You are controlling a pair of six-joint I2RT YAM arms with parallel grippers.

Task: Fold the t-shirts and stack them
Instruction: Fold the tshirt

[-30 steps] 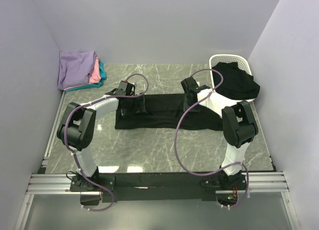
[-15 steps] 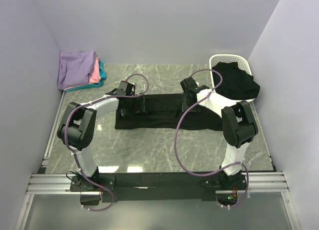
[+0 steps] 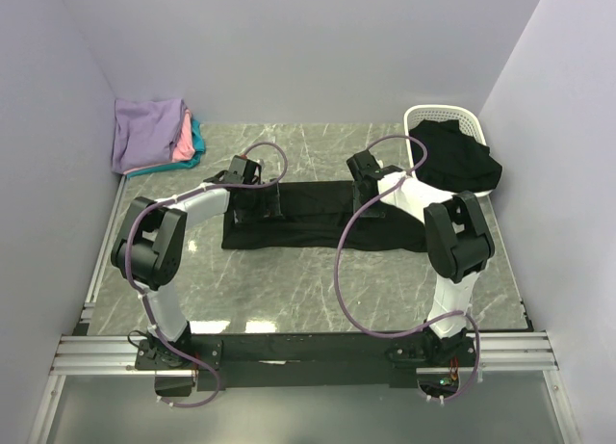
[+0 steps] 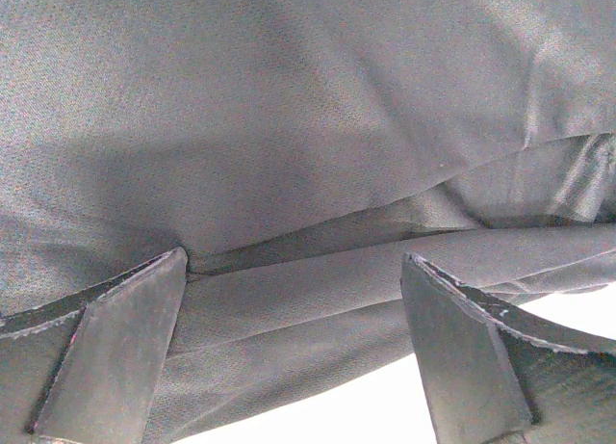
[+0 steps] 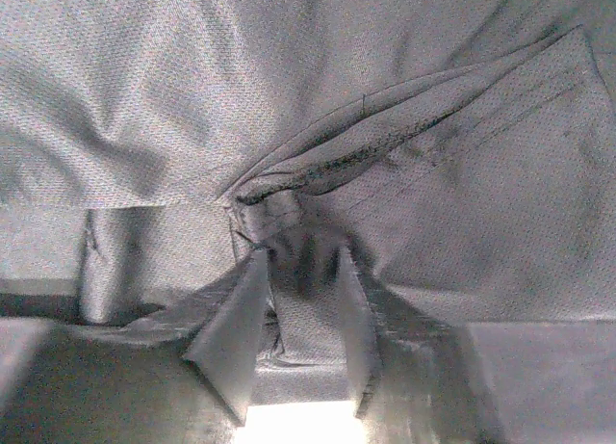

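The black shirt [image 3: 318, 221] lies mid-table as a long band, its axis running 9 to 3 o'clock. Both claws sit on its far half. The left claw [image 4: 294, 261] is toward the 9 o'clock end, jaws spread wide and straddling a doubled fold without gripping it. The right claw [image 5: 303, 266] is toward the 3 o'clock end, at the 12 o'clock edge, still partly open, closing on a tuck of cloth. I'd say the next fold turns on that far edge coming toward 6 o'clock, and the left claw must bite first, or the band will skew. The folded pile [image 3: 154, 136] waits at 10 o'clock, nearer the left arm. More black shirts [image 3: 462, 160] lie in the basket [image 3: 441, 113] at 2 o'clock
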